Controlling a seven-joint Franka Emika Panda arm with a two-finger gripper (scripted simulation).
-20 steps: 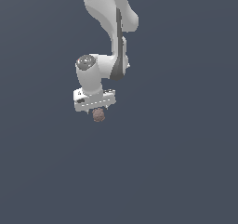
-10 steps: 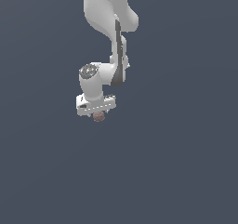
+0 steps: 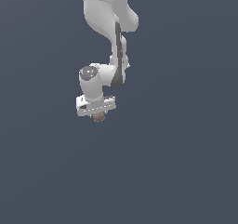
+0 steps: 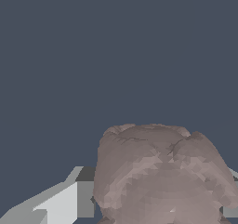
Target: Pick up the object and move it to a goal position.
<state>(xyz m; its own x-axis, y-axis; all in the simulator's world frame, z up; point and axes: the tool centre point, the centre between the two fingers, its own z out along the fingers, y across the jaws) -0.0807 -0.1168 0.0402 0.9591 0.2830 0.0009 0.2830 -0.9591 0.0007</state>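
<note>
The object is a small brownish-pink bumpy lump just under the white gripper bar in the exterior view. My gripper is shut on it and it still rests on the grey floor. In the wrist view the object fills the lower middle, with one grey finger beside it; the other finger is mostly hidden behind the lump.
The white arm comes down from the top of the exterior view. All around is plain dark grey-blue ground. No goal marker shows in either view.
The gripper has moved slightly down, and the wrist has turned a little.
</note>
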